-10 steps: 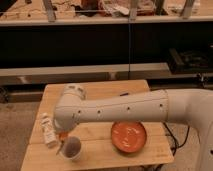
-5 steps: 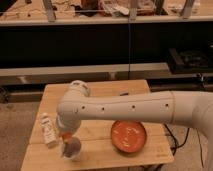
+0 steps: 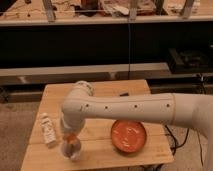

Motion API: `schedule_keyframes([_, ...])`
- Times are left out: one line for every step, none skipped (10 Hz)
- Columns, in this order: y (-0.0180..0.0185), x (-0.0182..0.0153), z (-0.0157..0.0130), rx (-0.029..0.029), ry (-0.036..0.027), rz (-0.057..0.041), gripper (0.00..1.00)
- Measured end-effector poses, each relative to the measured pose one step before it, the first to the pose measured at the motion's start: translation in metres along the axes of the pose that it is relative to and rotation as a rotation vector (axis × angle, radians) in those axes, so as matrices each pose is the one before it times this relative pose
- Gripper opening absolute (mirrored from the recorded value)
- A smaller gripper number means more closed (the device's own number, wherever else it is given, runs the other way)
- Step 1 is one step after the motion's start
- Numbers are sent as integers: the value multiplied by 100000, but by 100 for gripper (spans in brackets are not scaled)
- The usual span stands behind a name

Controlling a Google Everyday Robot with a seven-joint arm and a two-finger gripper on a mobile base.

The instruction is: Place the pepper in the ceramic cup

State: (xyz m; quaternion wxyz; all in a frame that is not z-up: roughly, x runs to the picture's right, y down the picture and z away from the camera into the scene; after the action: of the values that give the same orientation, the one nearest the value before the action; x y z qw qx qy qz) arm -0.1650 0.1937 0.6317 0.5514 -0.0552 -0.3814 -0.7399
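- Orange pepper [image 3: 73, 140]: a small orange shape sits directly above the ceramic cup [image 3: 71, 150], at or just inside its rim; whether it rests on the cup's inside or hangs clear of it cannot be told.
- Ceramic cup: small, round and pale, standing upright on the wooden table [image 3: 100, 95] near the front-left corner, close to the front edge.
- Gripper [image 3: 70, 138]: lowered straight over the cup, at the end of the white arm [image 3: 130, 107]. It meets the pepper from above — the state of its grasp cannot be told from this view.
- Arm: a thick white segment stretches across the table from the right side of the view, bends at a rounded joint [image 3: 82, 90] over the table's left half, then drops to the cup. It hides part of the tabletop behind it.
- White bottle [image 3: 48, 130]: standing upright on the table just left of the cup, near but apart from it.
- Orange-red plate [image 3: 129, 136]: flat on the table, right of the cup and well apart from it, near the front edge.
- Small dark object [image 3: 123, 94]: on the far part of the table, beyond the arm — too small to identify.
- Surroundings: dark shelving [image 3: 100, 45] runs behind the table.
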Motion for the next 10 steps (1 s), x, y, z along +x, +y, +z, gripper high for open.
schedule_keyframes([-108, -338, 66, 612, 1460, -3132, 0])
schedule_keyframes([-129, -308, 78, 138, 610, -3533, 0])
schedule_keyframes([-199, -199, 143, -447, -13, -2948, 0])
schedule_keyframes([-332, -196, 250, -714, -911, -2940, 0])
schedule_keyframes([-551, -311, 455, -1041, -1843, -3063, 0])
schedule_keyframes([136, -259, 114, -547, -594, -147, 0])
schedule_keyframes([159, -452, 32, -14, -353, 508, 0])
schedule_keyframes([199, -411, -34, 445, -1, 774, 0])
schedule_keyframes([323, -578, -172, 740, 206, 555, 7])
schedule_keyframes([286, -523, -111, 263, -491, -238, 17])
